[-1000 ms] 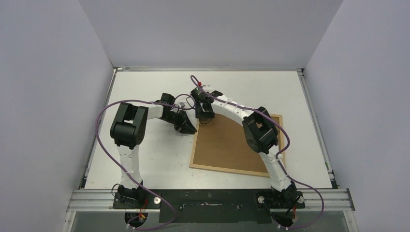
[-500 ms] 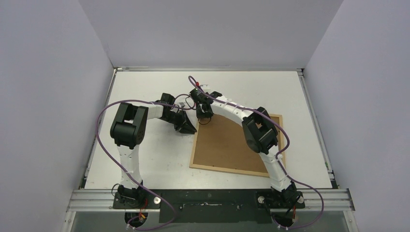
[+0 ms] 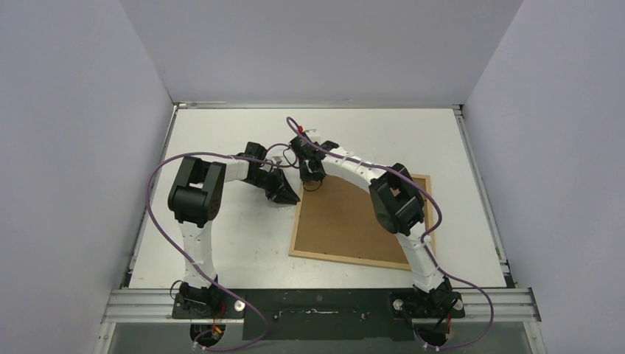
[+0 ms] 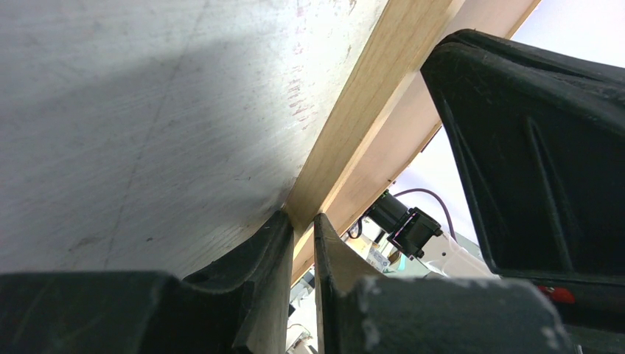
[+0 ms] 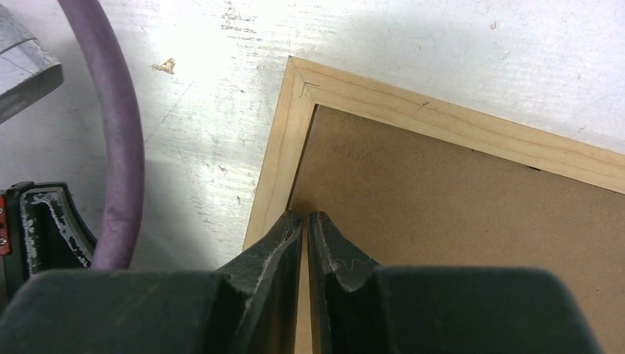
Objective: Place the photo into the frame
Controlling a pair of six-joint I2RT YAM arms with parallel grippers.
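Right gripper [image 3: 309,177] has nudged a touch toward the far-left corner of the frame [image 3: 346,259] and its fingers have drawn in; left arm looks unchanged.

- Frame: lies flat on the table [image 3: 221,140], right of centre, back side up. Brown backing board [image 3: 335,221] fills the opening.
- Photo: not seen in any view. Whether it sits under the board cannot be told.
- Right gripper: the wrist view shows its fingers nearly together, with only a sliver of gap and nothing visible between them. The tips rest at the seam where the left rail meets the backing board, just near of the mitred corner. Judgement: it is placed there to pick at or press the board's edge.
- Left gripper [image 4: 298,221]: low against the table at the outer side of the left rail, well near of that corner, jaws narrow. The wood rail runs straight into the gap, so it appears pinched on the frame's edge. Judgement: it steadies the frame, perhaps tipping it slightly, while the right gripper works the seam.
- Orientation: the long axis seems to run left to right across the table, skewed slightly, with the near right corner closest to the arm bases. The right arm hides part of the far right.
- Purple cable [image 5: 118,125] hangs left of the right fingers, off the frame.
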